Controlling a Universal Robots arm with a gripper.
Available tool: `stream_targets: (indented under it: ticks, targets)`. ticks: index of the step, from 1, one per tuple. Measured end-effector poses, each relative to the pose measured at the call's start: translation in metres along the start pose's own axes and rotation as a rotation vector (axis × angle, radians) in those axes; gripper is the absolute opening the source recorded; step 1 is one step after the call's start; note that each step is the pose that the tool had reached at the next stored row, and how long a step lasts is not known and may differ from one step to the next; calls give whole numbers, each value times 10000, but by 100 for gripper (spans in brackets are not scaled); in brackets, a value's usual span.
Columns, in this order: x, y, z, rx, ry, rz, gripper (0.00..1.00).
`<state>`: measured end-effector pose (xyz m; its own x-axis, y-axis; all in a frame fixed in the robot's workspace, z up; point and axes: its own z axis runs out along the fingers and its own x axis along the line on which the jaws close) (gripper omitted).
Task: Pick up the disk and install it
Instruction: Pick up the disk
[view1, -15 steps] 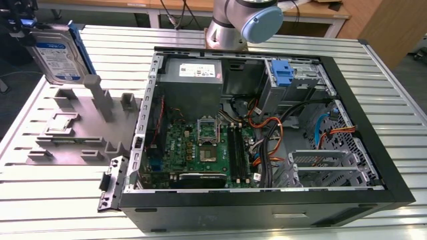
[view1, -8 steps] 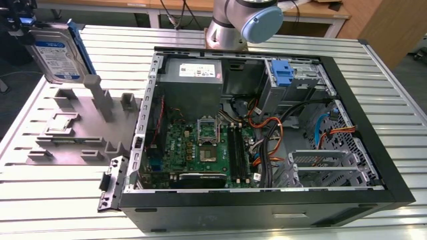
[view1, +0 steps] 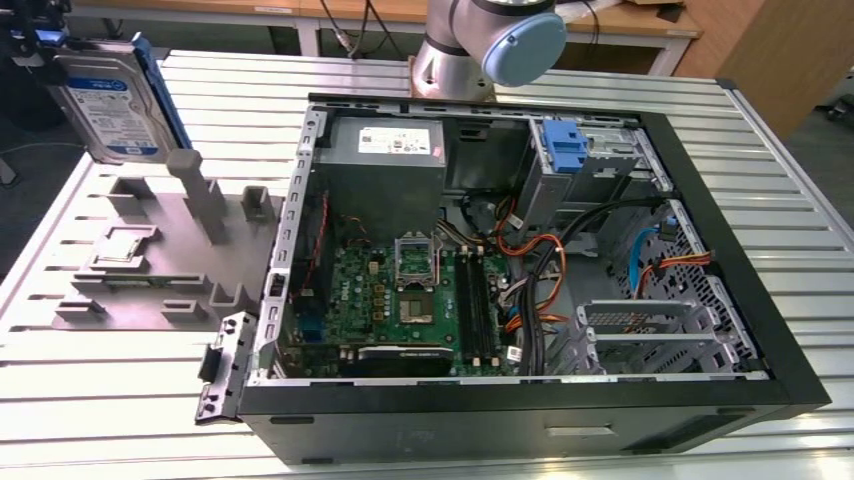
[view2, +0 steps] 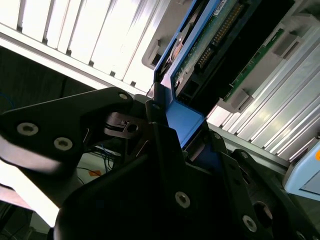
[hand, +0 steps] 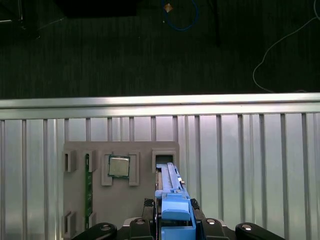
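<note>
**Disk held aloft over the fixture tray**

We see the pincer (view2: 180, 125) closed narrow on the blue rail end of the disk (view1: 114, 95), its black fingers (view2: 162, 135) pressed against either side. The disk hangs upright above the grey fixture tray (view1: 147, 290), at the exterior view's left, well apart from the open computer case (view1: 534, 420). In the first wrist view, the tray's pockets hold a square processor chip (hand: 119, 166) and a green memory stick (hand: 88, 185). The case holds a motherboard (view1: 400, 290) and cables. The disk is silver-grey with a white-and-blue label and blue edge rails.
</note>
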<state>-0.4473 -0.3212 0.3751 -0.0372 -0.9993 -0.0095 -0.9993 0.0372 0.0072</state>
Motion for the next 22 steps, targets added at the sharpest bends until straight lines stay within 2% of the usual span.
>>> stream_targets:
  ticks: [11, 22]
  targets:
    - [0, 0, -28, -4, 2, -70, 37]
    - [-1, 1, -134, -2, 1, -70, 37]
